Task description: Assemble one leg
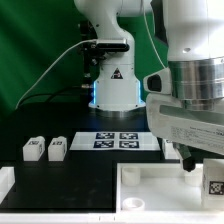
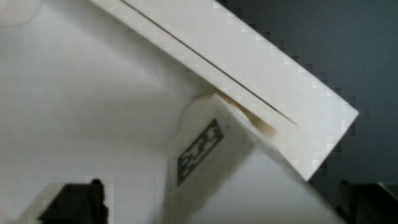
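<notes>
Black tabletop (image 1: 70, 170), green backdrop behind the robot base. Marker board (image 1: 122, 140) flat on the table near the base. Two spare legs (image 1: 45, 149) side by side, towards the exterior view's left of the board. Large white tray-like piece (image 1: 150, 190) along the near edge, raised rims visible. Gripper (image 1: 192, 158) low at the exterior view's right, over the tray. One leg (image 1: 213, 181) just beside it, tag facing camera, at the frame edge. Wrist view: tagged leg (image 2: 205, 150) pressed against a white tray wall (image 2: 231, 60); dark fingertips (image 2: 75, 200) spread apart at either side, nothing held between.
</notes>
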Controlling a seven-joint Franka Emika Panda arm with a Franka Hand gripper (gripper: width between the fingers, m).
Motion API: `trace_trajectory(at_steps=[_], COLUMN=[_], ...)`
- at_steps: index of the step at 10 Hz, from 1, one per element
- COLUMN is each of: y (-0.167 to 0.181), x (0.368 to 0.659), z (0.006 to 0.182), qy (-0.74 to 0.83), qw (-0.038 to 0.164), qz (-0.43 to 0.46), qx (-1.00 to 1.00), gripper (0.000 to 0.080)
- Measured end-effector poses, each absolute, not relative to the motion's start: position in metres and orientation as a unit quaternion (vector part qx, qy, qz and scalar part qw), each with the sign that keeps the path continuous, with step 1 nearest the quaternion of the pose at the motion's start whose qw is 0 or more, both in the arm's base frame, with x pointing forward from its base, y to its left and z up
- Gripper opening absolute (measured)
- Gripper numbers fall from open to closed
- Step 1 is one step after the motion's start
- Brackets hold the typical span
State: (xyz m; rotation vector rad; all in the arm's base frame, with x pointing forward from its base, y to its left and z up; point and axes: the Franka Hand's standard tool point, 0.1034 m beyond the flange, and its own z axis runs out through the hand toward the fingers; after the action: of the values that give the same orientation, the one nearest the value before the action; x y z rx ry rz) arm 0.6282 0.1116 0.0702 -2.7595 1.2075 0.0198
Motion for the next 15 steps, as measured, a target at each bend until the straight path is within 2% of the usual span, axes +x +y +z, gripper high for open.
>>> trace_trajectory(at_steps=[3, 4, 6, 7, 8, 10, 13, 14, 15], y=[0.1138, 0.1130, 0.1130, 0.1140, 0.1147, 0.1164, 0.1204, 0.1199, 0.1197], x=[0.6268, 0.6271, 0.6270, 0.6269, 0.6267, 0.6280, 0.6339, 0.6356, 0.6361], z=[0.0691, 0.0692, 0.0691, 0.0691, 0.0690, 0.0684, 0.0683, 0.0687, 0.0688], qy=[0.177, 0.186, 0.201, 0.242, 0.290, 0.396, 0.640, 0.722, 0.786], qw=[0.049, 0.050, 0.050, 0.052, 0.053, 0.057, 0.034, 0.031, 0.038], qz=[-0.005, -0.006, -0.005, -0.002, 0.001, 0.009, 0.046, 0.051, 0.055], qx=[-0.983, -0.981, -0.978, -0.969, -0.956, -0.916, -0.766, -0.689, -0.615], gripper=[0.0649, 0.0649, 0.0407, 0.0407, 0.0291, 0.0291, 0.0291, 0.0291, 0.0291])
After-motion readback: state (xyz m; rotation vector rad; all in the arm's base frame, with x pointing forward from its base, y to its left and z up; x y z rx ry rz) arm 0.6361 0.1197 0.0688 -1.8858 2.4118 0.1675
